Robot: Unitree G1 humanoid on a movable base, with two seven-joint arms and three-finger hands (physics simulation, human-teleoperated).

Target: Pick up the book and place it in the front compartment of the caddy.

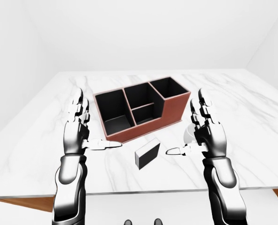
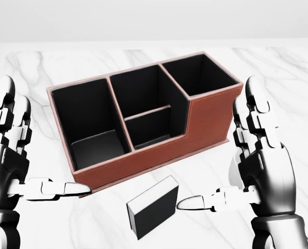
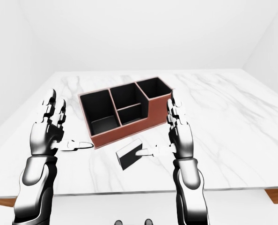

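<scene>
The book (image 2: 154, 206), black-covered with white page edges, lies on the marble table (image 1: 251, 140) near the bottom of the head view. Just above it stands the brown caddy (image 2: 143, 165) with black compartments: a large one on the left, two small ones in the middle, a tall one on the right. My left hand (image 2: 37, 150) is held up open at the left of the caddy, thumb pointing toward the book. At the right my right hand (image 2: 232, 161) is likewise open, its thumb tip (image 2: 187, 203) close to the book's right corner. Neither hand touches the book.
A white mug (image 1: 187, 136) stands to the right of the caddy, mostly hidden behind my right hand. The table's near edge (image 1: 139, 192) runs across the bottom of the left-eye view. White walls surround the table.
</scene>
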